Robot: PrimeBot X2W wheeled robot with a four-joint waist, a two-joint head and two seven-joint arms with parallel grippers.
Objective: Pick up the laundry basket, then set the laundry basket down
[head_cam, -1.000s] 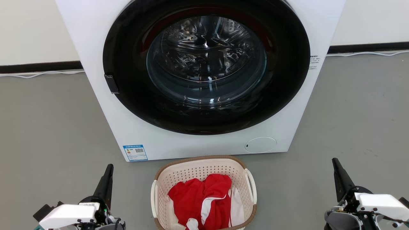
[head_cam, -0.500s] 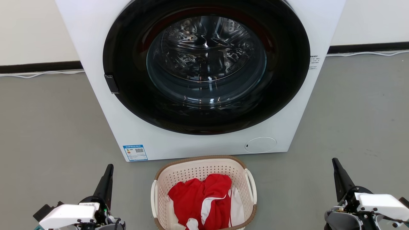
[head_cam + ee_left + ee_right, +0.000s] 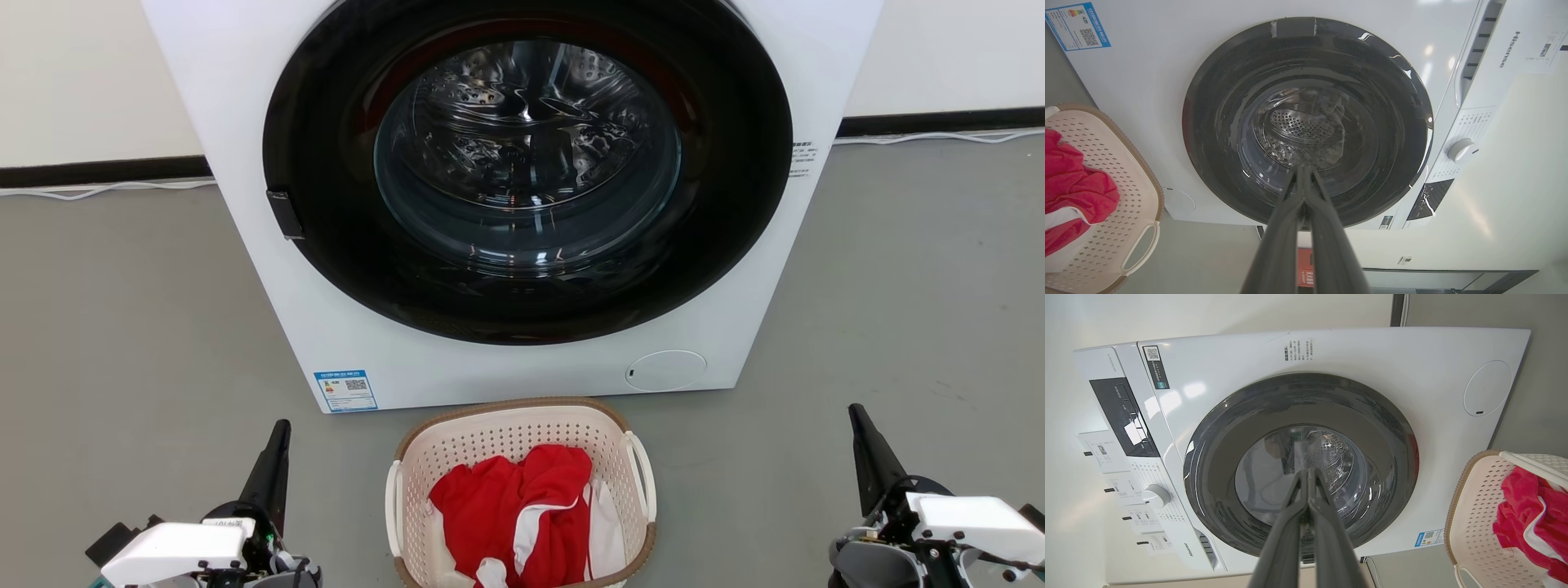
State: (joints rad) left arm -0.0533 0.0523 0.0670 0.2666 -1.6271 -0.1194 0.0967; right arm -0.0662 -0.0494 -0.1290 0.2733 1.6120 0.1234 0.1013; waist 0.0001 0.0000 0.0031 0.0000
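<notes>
The laundry basket (image 3: 498, 437) stands on the grey floor just in front of the washing machine, cream with a brown rim and white side handles. Red and white clothes (image 3: 522, 514) lie in it. It also shows at the left edge of the left wrist view (image 3: 1118, 183) and at the right edge of the right wrist view (image 3: 1474, 510). My left gripper (image 3: 280, 433) hangs to the basket's left, shut and empty, its tips (image 3: 1303, 169) together. On the basket's right my right gripper (image 3: 857, 416) is shut too, holding nothing (image 3: 1308, 471). Both stand well apart from the handles.
A white front-loading washing machine (image 3: 343, 327) with a closed dark round door (image 3: 526, 163) rises right behind the basket. A white cable (image 3: 106, 189) runs along the wall's dark skirting. Grey floor (image 3: 139, 327) spreads on both sides of the machine.
</notes>
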